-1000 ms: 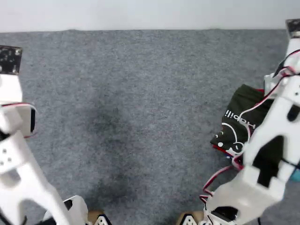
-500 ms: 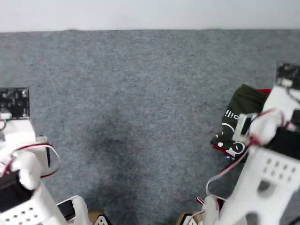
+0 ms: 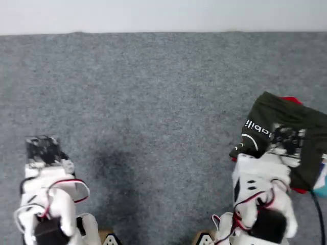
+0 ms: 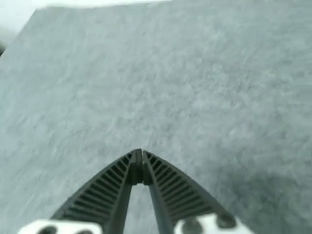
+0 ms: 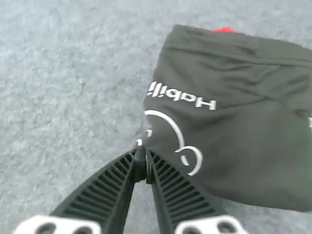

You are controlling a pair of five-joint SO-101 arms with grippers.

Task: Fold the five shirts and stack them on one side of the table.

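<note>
- the pile of folded shirts (image 3: 309, 158) sits over on the right side of the grey felt table (image 3: 153, 102), right by the right arm (image 3: 260, 204)
- top of the pile is a dark shirt (image 3: 271, 115) with white print on it, folded into a rough rectangle and lying flat
- a red shirt (image 3: 292, 100) peeks out from under its far edge, and there's a thin line of red along the near edge too
- a sliver of teal fabric (image 3: 322, 186) pokes out at the right edge of the pile
- honestly can't count how many shirts are stacked under there, the dark one covers nearly all of it
- right claw (image 5: 141, 163): jaws pressed together tip to tip, nothing between them
- its tip hangs just beside the printed corner of the dark shirt (image 5: 243, 126), where cloth meets felt (image 5: 63, 73)
- from that wrist camera you can also catch the bit of red (image 5: 222, 29) at the shirt's far edge
- left claw (image 4: 141, 168): same deal, closed up with nothing in it, hanging over bare felt (image 4: 195, 73) well apart from the pile
- left arm (image 3: 48, 204) is tucked low at the near left edge of the table, the right arm at the near right edge with its top end over the pile
- a strip of white wall (image 3: 163, 15) runs along the far edge of the felt
</note>
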